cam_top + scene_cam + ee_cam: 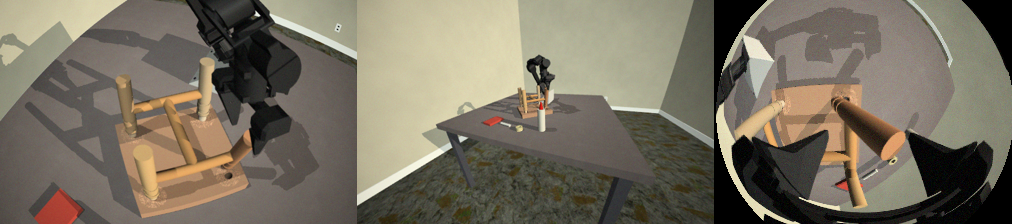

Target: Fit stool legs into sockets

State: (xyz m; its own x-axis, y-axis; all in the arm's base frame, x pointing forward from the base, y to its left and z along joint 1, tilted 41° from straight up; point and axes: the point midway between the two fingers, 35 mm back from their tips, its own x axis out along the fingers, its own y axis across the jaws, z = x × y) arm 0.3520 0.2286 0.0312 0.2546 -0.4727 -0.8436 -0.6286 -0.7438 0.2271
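The top view looks down from up high, close to the square tan wooden seat (166,153) (536,113) (809,107). The exterior view looks across the wide grey-brown bench (583,136) from farther back. The wrist view looks down past the black gripper (244,137) (545,90) (868,135). All three share the seat.

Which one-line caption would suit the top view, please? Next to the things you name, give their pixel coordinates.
Open jaws (245,138) near the reddish-brown leg (242,149), tilted beside its socket (228,176).
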